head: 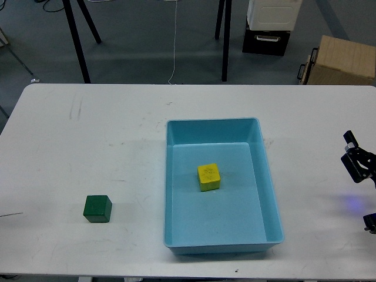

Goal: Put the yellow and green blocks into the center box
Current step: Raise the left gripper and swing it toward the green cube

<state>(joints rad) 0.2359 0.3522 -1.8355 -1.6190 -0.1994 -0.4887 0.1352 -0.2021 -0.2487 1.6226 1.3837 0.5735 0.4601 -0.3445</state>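
The yellow block (208, 177) lies inside the light blue box (267, 176) at the table's middle, near the box's center. The green block (97, 208) sits on the white table left of the box, about a hand's width from its left wall. My right gripper (356, 157) shows at the right edge, far from both blocks; its fingers are dark and partly cut off, so open or shut does not show. My left gripper is out of view.
The white table (117, 135) ends at the front just below the box. Beyond the far edge stand black stand legs (76, 41), a black and white case (269, 26) and a wooden cabinet (341, 59) on the floor.
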